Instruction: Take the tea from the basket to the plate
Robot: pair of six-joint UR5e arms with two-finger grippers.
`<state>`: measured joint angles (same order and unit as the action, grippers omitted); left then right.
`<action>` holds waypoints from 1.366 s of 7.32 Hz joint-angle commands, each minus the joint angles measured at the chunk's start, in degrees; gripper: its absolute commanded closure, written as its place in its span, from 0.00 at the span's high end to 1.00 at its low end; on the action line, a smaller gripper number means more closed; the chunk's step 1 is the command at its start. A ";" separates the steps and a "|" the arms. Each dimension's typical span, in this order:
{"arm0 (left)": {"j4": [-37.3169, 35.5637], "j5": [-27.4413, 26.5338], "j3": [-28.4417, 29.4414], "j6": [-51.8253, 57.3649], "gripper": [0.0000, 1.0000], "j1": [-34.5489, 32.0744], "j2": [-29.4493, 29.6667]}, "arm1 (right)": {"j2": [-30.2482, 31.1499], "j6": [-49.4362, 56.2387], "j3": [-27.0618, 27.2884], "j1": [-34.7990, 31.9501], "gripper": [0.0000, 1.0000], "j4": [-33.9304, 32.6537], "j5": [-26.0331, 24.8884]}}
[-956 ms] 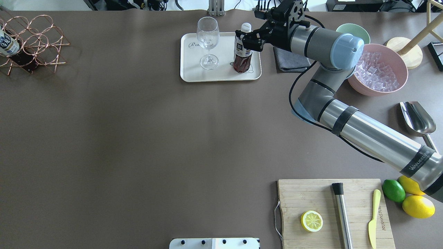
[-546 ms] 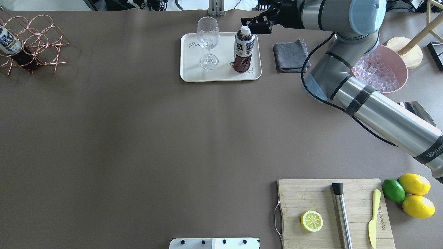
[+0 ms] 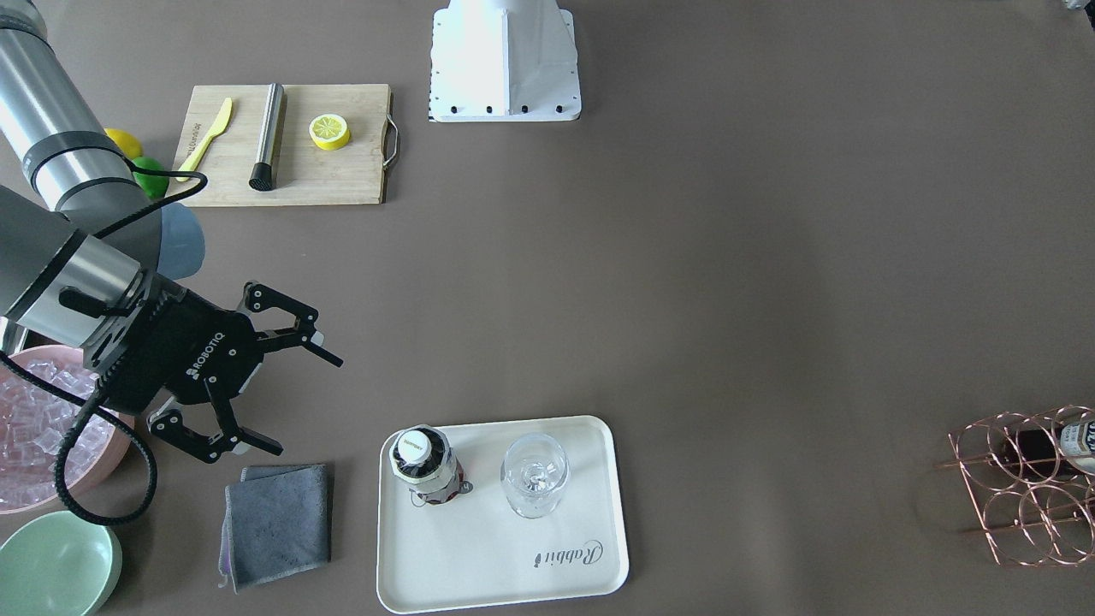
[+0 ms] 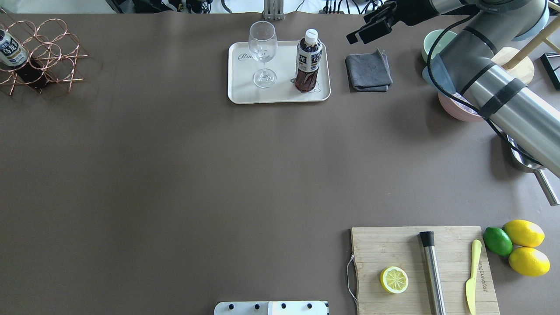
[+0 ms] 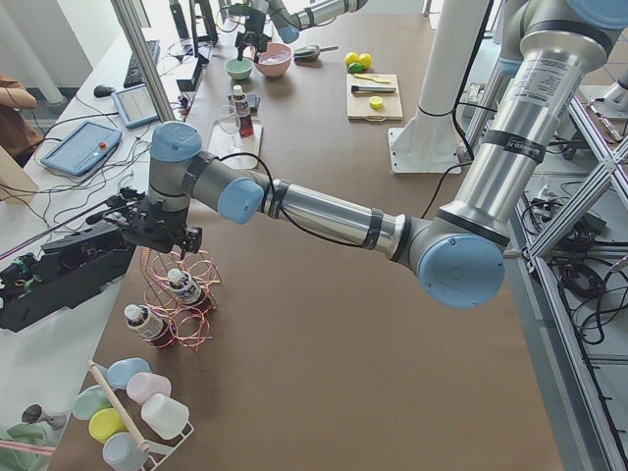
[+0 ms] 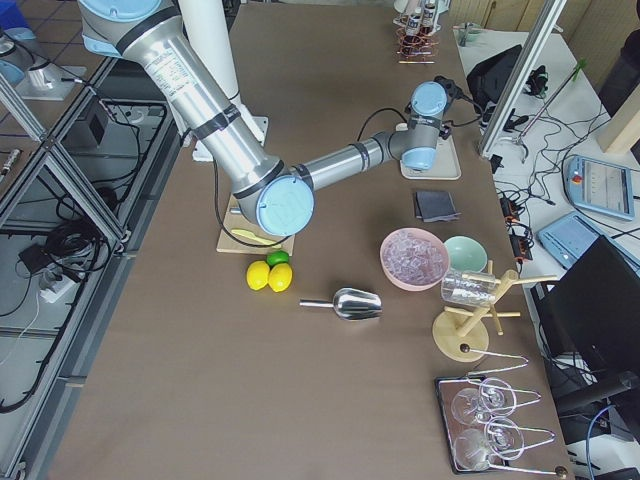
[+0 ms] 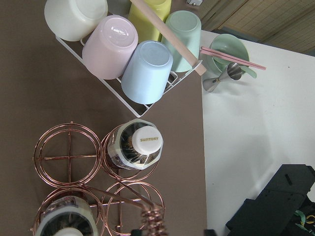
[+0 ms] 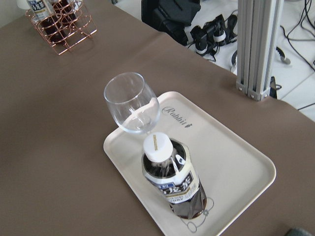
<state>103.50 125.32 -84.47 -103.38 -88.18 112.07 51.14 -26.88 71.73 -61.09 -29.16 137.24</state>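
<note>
The tea bottle [image 4: 308,61] stands upright on the cream plate [image 4: 245,89], beside a wine glass [image 4: 262,52]. It has reddish-brown liquid and a white cap, and also shows in the front view [image 3: 423,462] and right wrist view [image 8: 172,182]. My right gripper [image 3: 308,406] is open and empty, raised to the robot's right of the plate, above the grey cloth [image 3: 275,522]. The copper wire basket [image 4: 48,57] sits at the far left and holds two white-labelled bottles [image 7: 140,145]. My left gripper [image 5: 162,234] hovers over the basket; it is open.
A pink bowl of ice [image 3: 34,428] and a mint bowl [image 3: 51,569] lie under my right arm. A wooden board [image 4: 420,267] with a lemon half, muddler and knife is at the front right, with lemons and a lime beside it. A cup rack [image 7: 133,54] stands beyond the basket.
My right gripper moved away from the tea bottle, which stays upright on the plate. It has risen and drawn back to the right, above the grey cloth.
</note>
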 commanded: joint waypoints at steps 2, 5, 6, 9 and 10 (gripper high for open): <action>-6.12 11.45 -11.45 35.06 0.98 -3.22 -13.39 | 8.14 -0.02 11.60 -2.81 1.00 -38.35 12.70; -6.29 11.35 -14.22 65.19 0.98 -2.87 -21.51 | 28.69 6.28 29.37 -4.99 1.00 -58.58 6.50; -6.90 11.27 -16.14 73.59 0.98 -3.22 -24.15 | 32.15 14.67 32.13 -7.53 1.00 -65.34 3.94; -6.82 11.18 -19.42 95.60 0.98 -3.05 -30.66 | 35.76 24.77 33.65 -16.57 1.00 -79.90 -2.41; -6.99 10.48 -19.33 97.30 0.98 -2.88 -31.29 | 39.70 24.77 33.56 -19.48 1.00 -79.82 -2.41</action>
<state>96.64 136.50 -103.56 -12.14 -91.28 82.73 85.60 -3.29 105.08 -75.29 -106.85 135.88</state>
